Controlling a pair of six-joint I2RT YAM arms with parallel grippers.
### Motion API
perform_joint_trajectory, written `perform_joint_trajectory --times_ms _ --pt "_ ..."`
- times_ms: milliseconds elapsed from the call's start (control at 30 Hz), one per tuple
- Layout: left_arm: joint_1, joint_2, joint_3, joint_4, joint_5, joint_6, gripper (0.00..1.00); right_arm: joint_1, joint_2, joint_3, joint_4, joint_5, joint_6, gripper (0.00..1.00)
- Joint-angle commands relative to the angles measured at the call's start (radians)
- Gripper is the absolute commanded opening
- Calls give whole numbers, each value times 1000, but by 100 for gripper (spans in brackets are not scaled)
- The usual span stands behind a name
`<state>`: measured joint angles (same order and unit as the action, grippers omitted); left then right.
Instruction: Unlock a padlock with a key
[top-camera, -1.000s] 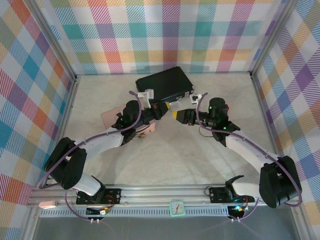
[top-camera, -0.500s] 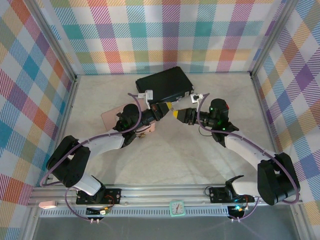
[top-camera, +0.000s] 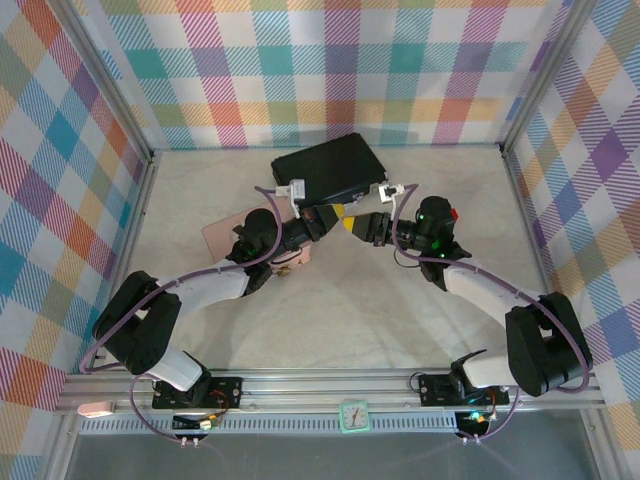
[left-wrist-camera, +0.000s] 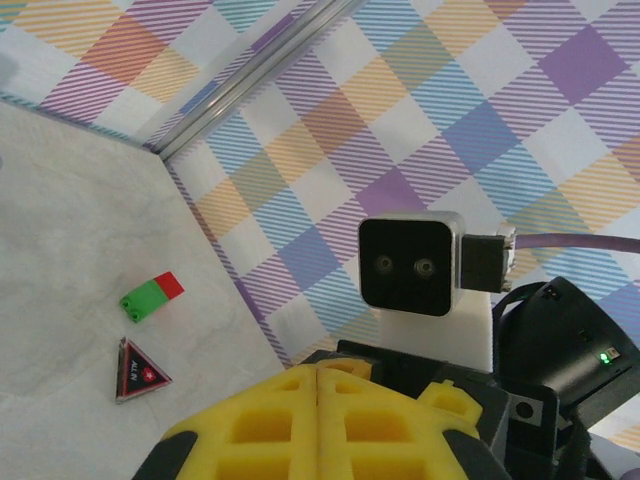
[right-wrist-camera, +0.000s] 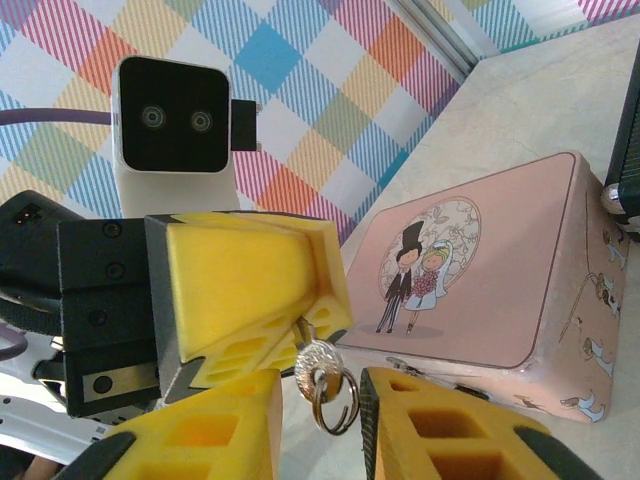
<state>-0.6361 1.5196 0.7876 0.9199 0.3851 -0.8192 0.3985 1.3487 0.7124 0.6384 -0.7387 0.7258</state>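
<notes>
A small silver key (right-wrist-camera: 322, 366) with a wire ring through its head sticks out of the yellow fingertips of my left gripper (right-wrist-camera: 312, 318), which is shut on its blade. My right gripper (right-wrist-camera: 320, 385) is open. Its two yellow fingers (right-wrist-camera: 225, 420) flank the key's head and ring with narrow gaps on both sides. From above, the left gripper (top-camera: 335, 217) and right gripper (top-camera: 357, 224) meet tip to tip above the table, in front of the black case. The left wrist view has its own fingers (left-wrist-camera: 270, 420) pressed together along one seam. The padlock is hidden.
A pink box (right-wrist-camera: 470, 280) with a bride-and-groom picture lies just behind the key, seen from above as the pink box (top-camera: 222, 232) under the left arm. A black case (top-camera: 330, 167) lies at the back. A green-and-red block (left-wrist-camera: 152, 296) and a red triangle piece (left-wrist-camera: 140, 372) lie near the right wall.
The right gripper has barely moved at the left gripper's tip, and its fingers have narrowed around the key's head. The left gripper stays shut, raised slightly.
</notes>
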Motion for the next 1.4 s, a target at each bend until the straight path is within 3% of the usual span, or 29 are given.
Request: perform_joint_trajectory --times_ms 0,200,400,600,800,933,967,1033,1133,1233,1367 --pt "-8 -7 -11 69 26 -11 0 -4 7 -9 63 -18 11 29" --pt "-15 -6 -16 91 32 -29 0 -6 12 -12 74 9 11 31" --pt "-22 -5 -17 97 34 -35 0 -6 24 -8 100 -3 25 20" --pt "-28 -4 -23 102 35 -39 0 -10 20 -12 116 0 38 23" --pt "-28 -12 -29 103 26 -40 0 -16 23 -11 114 -14 38 1" --pt "-28 -18 -28 100 18 -40 0 -16 24 -16 118 -17 42 0" --pt "-28 -18 -28 97 16 -41 6 -16 24 -15 117 -18 41 0" --pt "-27 -29 -35 87 -4 -46 43 -18 22 -15 111 -18 38 0" --pt "-10 -86 -45 -16 -55 -33 77 -18 5 -17 70 -18 9 0" --pt "8 -196 -51 -258 -132 10 81 -18 -35 -29 0 -12 -45 0" --pt "7 -362 -44 -688 -265 78 77 -18 -94 -41 -177 16 -149 0"
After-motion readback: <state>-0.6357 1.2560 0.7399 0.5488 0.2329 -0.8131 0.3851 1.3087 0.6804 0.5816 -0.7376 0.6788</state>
